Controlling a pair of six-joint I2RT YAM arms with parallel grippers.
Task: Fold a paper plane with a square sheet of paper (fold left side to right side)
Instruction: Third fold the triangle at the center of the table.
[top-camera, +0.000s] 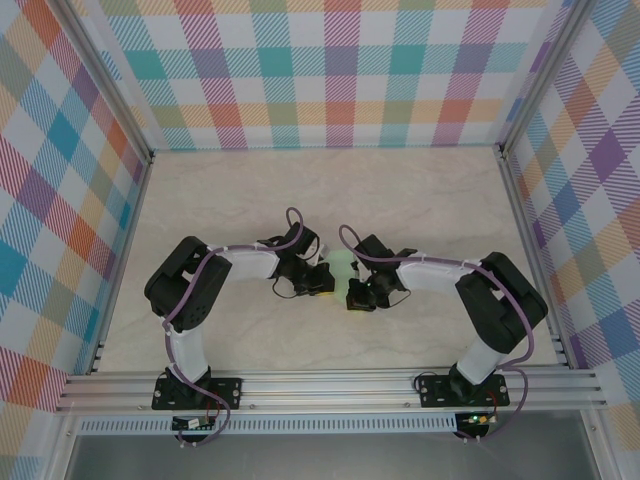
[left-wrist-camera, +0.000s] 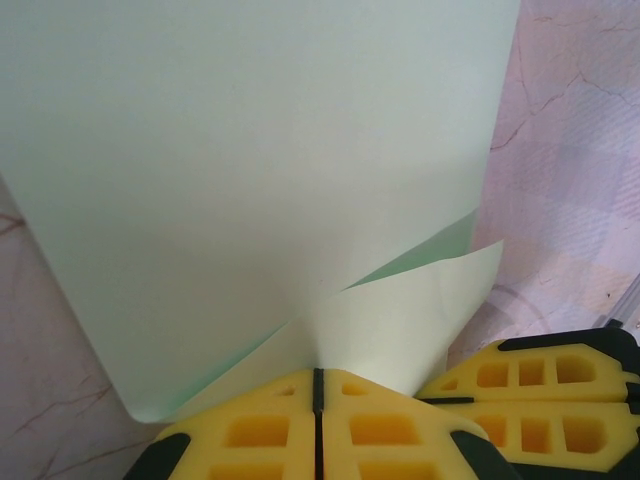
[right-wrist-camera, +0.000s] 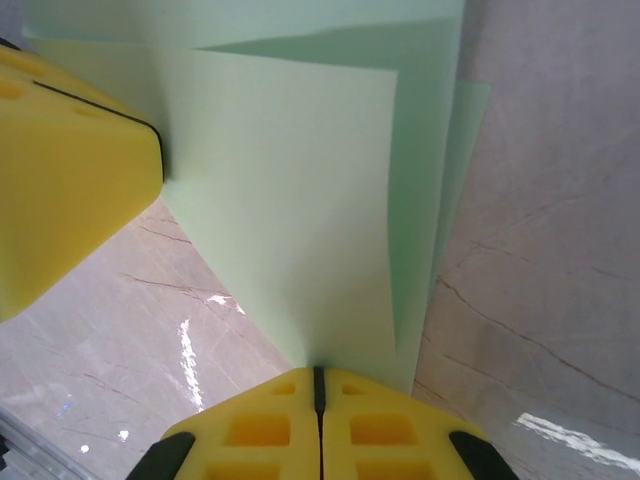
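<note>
The square sheet of paper (top-camera: 343, 264) is pale mint green and hangs between both grippers at the middle of the table. In the left wrist view the sheet (left-wrist-camera: 250, 170) bends over itself, one flap lying across another. My left gripper (left-wrist-camera: 318, 372) is shut on its near edge. My right gripper (right-wrist-camera: 318, 370) is shut on another edge of the sheet (right-wrist-camera: 300, 200), where two or three overlapping layers show. The two grippers sit close together, the left gripper (top-camera: 322, 280) just left of the right gripper (top-camera: 356, 290). The right gripper's yellow fingers (left-wrist-camera: 540, 400) appear beside the left one's.
The table (top-camera: 420, 200) is a pale marble-patterned surface. Plaid walls (top-camera: 330, 70) enclose it at the back and both sides, with aluminium rails (top-camera: 330, 385) along the near edge. The left gripper's yellow finger (right-wrist-camera: 70, 180) crowds the left of the right wrist view.
</note>
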